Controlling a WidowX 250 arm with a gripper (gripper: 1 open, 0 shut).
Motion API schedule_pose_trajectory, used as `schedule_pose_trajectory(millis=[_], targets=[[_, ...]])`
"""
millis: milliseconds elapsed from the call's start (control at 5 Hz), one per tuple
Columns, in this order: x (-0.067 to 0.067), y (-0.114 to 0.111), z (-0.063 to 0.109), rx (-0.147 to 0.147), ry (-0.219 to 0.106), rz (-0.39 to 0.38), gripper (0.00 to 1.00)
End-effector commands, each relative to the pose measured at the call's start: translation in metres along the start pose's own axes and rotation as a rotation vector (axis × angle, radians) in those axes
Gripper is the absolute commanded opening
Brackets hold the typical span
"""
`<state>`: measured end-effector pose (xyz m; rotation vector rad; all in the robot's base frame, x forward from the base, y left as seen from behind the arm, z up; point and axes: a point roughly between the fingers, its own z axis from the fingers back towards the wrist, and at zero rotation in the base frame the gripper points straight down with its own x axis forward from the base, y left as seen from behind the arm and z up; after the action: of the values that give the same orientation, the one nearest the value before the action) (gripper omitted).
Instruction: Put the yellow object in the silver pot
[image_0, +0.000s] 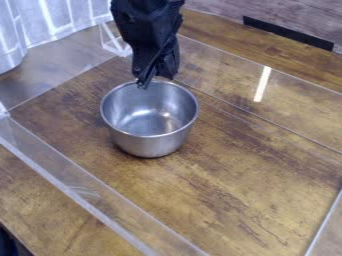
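Note:
The silver pot (147, 146) stands upright on the wooden table, left of centre, and its shiny inside holds nothing that I can see. My black gripper (150, 76) hangs tilted just behind the pot's far rim, its fingertips apart and open, no lower than the pot's rim. The yellow object is hidden here, with the gripper covering the spot behind the pot. Nothing shows between the fingers.
Low clear acrylic walls (80, 195) fence the wooden work area. A small clear plastic stand (118, 40) sits at the back left, close to the arm. White curtain (40, 20) hangs at the top left. A glare streak (262, 82) lies on the right.

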<state>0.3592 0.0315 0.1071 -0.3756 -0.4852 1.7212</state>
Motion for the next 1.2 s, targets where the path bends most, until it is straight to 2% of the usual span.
schedule_pose_trajectory(millis=[0,400,600,800,1000], targets=[[-0.005,0.002,0.004,-0.045,0.040,-0.026,0.00],[-0.005,0.021,-0.036,-0.012,0.101,-0.084,0.00],[-0.016,0.020,-0.037,0.019,0.121,-0.094,0.00],[-0.027,0.022,-0.037,0.034,0.136,-0.113,0.00],[-0.026,0.024,-0.037,0.055,0.119,-0.090,0.00]])
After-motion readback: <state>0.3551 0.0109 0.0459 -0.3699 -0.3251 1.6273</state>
